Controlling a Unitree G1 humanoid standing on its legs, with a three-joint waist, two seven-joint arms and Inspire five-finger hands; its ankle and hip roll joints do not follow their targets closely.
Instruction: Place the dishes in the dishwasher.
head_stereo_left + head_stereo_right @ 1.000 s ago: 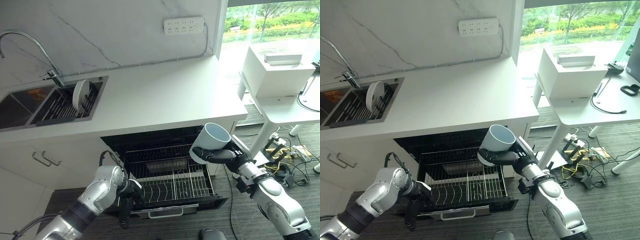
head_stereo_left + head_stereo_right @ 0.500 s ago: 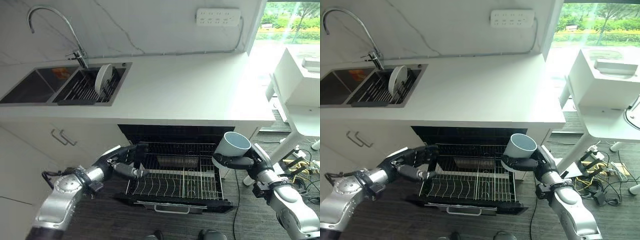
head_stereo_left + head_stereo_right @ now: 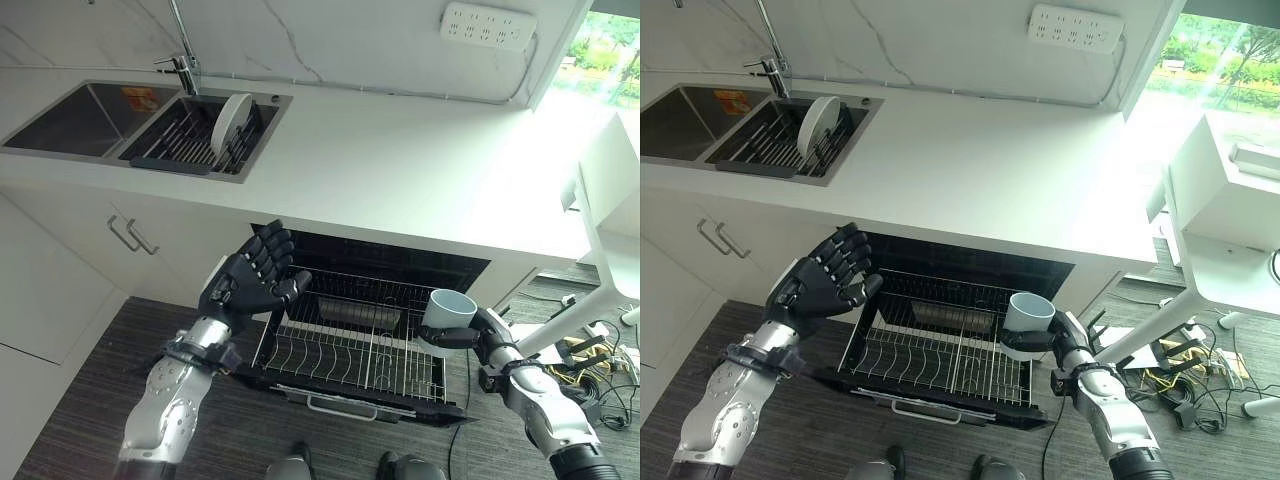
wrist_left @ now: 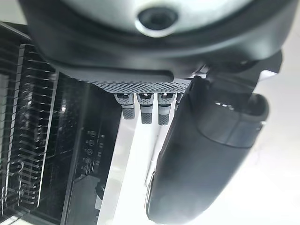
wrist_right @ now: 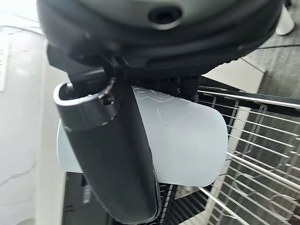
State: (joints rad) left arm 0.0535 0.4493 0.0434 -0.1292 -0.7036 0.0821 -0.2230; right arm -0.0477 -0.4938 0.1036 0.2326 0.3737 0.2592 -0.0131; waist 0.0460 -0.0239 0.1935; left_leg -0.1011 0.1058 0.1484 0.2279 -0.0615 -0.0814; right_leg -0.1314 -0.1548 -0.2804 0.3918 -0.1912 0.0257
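The right hand (image 3: pixel 478 335) is gripping a pale blue cup (image 3: pixel 445 309), thumb and fingers curled round it, holding it upright above the right end of the dishwasher's pulled-out wire rack (image 3: pixel 345 352). The left hand (image 3: pixel 245 285) is hovering open, fingers spread, just beside the rack's left end. A white plate (image 3: pixel 232 116) is standing on edge in the sink's drying rack (image 3: pixel 180 140) on the white counter (image 3: pixel 400 170).

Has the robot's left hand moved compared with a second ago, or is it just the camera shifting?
Yes. The left hand has risen from beside the front of the dishwasher rack to hang open by the counter edge, above the rack's left side.
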